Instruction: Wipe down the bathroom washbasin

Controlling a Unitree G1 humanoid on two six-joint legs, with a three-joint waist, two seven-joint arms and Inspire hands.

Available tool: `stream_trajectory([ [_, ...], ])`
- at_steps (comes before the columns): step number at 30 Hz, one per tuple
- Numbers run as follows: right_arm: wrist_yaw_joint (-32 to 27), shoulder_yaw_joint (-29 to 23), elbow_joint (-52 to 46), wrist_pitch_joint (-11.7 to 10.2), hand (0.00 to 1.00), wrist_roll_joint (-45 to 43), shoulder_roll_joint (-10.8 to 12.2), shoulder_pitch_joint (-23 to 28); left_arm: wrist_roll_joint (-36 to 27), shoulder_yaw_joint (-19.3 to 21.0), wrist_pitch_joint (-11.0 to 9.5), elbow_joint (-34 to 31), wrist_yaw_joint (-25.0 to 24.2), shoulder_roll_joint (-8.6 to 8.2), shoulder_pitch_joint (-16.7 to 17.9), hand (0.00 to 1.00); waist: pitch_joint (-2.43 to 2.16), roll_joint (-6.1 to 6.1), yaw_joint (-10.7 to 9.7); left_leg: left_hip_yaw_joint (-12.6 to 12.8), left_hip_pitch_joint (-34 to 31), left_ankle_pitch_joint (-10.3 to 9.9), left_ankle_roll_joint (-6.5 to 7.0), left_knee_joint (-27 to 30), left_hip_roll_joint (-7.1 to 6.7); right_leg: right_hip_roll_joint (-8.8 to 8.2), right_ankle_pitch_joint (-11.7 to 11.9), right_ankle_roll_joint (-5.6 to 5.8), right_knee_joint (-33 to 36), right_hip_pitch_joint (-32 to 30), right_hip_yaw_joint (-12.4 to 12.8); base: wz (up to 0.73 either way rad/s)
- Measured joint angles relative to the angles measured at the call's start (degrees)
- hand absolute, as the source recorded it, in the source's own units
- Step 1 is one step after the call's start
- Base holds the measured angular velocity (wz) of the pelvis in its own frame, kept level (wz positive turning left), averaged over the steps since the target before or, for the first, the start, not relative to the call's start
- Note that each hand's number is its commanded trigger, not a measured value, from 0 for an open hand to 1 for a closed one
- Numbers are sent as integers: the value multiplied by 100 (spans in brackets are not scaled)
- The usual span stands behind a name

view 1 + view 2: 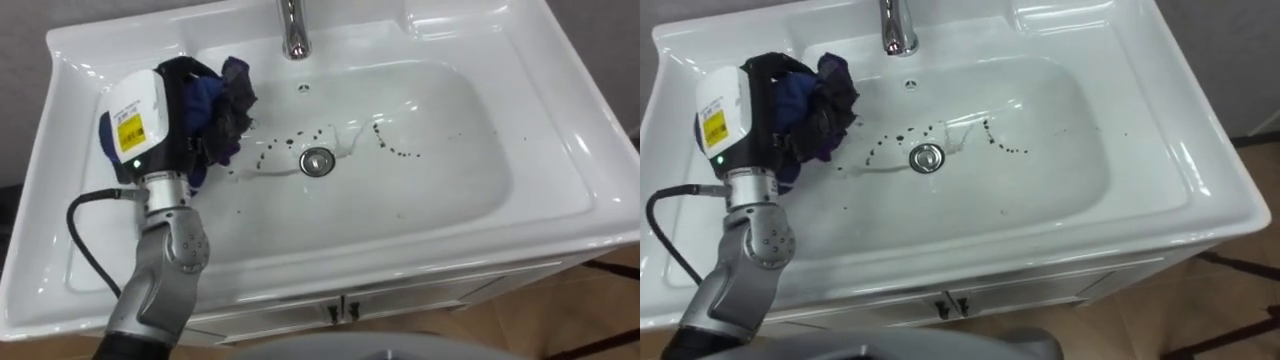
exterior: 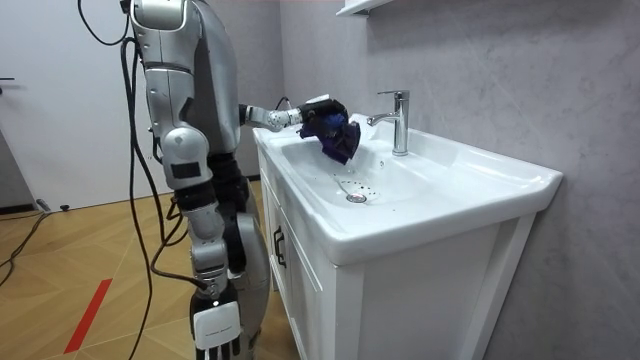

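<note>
The basin (image 1: 585, 175) has a broad flat rim all round, widest at the back corners, and a raised lip along its outer edges. The faucet (image 1: 292, 30) stands at the middle of the back rim, its spout reaching over the bowl. The bowl's front slope lies mostly bare. The drain (image 1: 317, 162) sits at the bottom centre. Below the front edge are the cabinet doors (image 1: 340, 305).

The left hand (image 1: 168, 115) hangs over the bowl's left slope, close inside the left rim, well apart from the faucet. Its fingers are curled round a cloth (image 1: 225, 110), gripping it. The cloth is dark blue, crumpled into a loose bunch, its lower folds hanging toward the bowl's left wall, left of the drain.

Dark specks (image 1: 392, 147) dot the white bottom in a loose arc around the drain, with a wet smear beside it.

The robot stands at the cabinet's front. Its right hand (image 2: 215, 330) hangs by its side.
</note>
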Motion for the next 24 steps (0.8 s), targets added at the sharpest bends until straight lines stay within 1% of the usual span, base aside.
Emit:
stream_trajectory([
  [1,6,0,-68,0,0,-96,1,6,56,-4,13,92,-104,2,0,100,5,-16,-11,9,-6,0,0,3,0,0,0,0,4,-20,10,0],
  [4,-3,-1,-98,1,0,-162,3,-3,146,-14,102,304,-328,1,0,100,-10,0,-81,14,-17,0,0,10,0,0,0,1,14,-70,10,0],
  [6,2,-2,-126,4,0,-165,3,-18,174,-17,163,436,-442,0,0,100,-20,-9,-88,14,-7,0,0,12,0,1,0,1,7,-73,10,0],
  [7,2,-7,-144,5,0,-172,2,-14,290,-24,219,500,-526,0,0,100,-20,-18,-88,14,-6,0,0,12,0,2,0,2,3,-73,11,0],
  [8,-2,-10,-147,3,0,-169,1,-15,375,-30,225,587,-572,0,0,100,-21,-21,-92,14,-5,0,0,12,0,2,0,2,1,-73,13,0],
  [12,-15,-20,-256,4,0,-173,0,13,417,-57,237,774,-619,-7,1,100,-28,-14,-115,13,-10,0,0,14,0,2,0,2,2,-70,18,0],
  [16,-21,-41,-423,-5,0,-162,-14,47,408,-105,252,1249,-622,-6,-3,100,-65,44,-166,14,8,0,0,14,1,4,0,1,30,-44,43,-1],
  [19,-31,-39,-476,-9,0,-159,-15,66,408,-211,254,1482,-626,-7,-3,100,-64,51,-235,14,13,0,0,14,4,5,0,1,72,-54,37,0],
  [21,-34,-49,-512,-6,0,-139,-16,66,398,-214,246,1581,-639,-7,-15,100,-57,42,-258,16,13,0,0,13,6,8,0,1,72,-62,50,-2],
  [24,-14,-69,-553,9,0,-139,-24,112,360,-204,253,1725,-696,-5,-101,100,-33,11,-256,45,71,0,0,1,7,17,0,1,74,-66,122,-9],
])
